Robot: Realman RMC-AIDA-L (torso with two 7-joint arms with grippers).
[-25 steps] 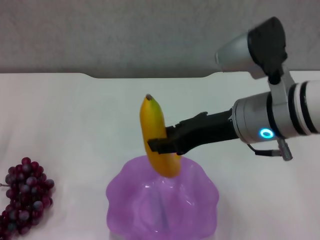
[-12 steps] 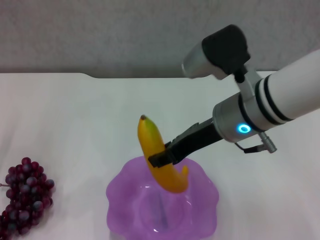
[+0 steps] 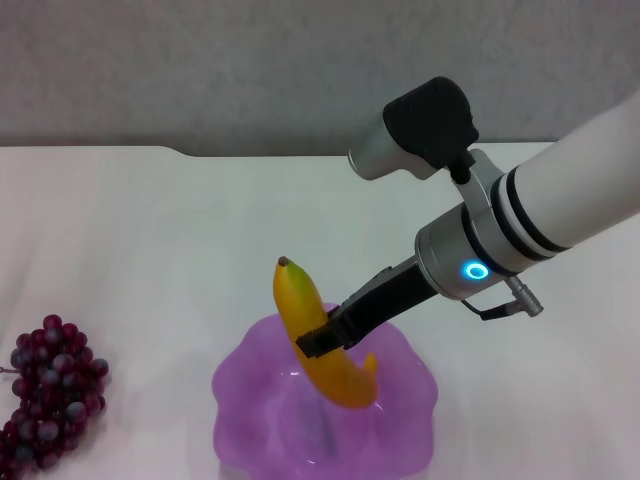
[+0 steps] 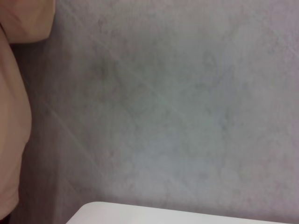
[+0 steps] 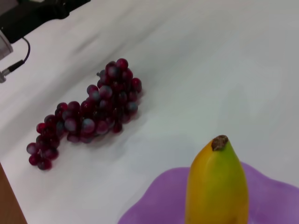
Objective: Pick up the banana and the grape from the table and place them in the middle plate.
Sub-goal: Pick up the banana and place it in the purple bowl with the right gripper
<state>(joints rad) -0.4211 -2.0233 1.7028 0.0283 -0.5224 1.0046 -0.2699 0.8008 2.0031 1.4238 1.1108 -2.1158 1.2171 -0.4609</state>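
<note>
My right gripper (image 3: 322,340) is shut on the banana (image 3: 313,335), a yellow-orange fruit held nearly upright with its dark tip up. Its lower end hangs above the purple scalloped middle plate (image 3: 400,425) at the front centre of the white table (image 3: 150,230). The right wrist view shows the banana (image 5: 217,184) above the plate's rim (image 5: 154,205). The grape (image 3: 50,395), a dark red-purple bunch, lies on the table at the front left, also seen as the grape (image 5: 88,114) in the right wrist view. The left gripper is at the top left of the right wrist view.
The table's dark notched far edge (image 3: 300,152) runs across the back below a grey wall. The dark left gripper with a cable (image 5: 28,18) sits beyond the grapes in the right wrist view. The left wrist view shows only wall, a table corner (image 4: 140,214) and a large beige object at the left.
The right arm has moved down, lowering the banana toward the plate. The grapes have not moved.
</note>
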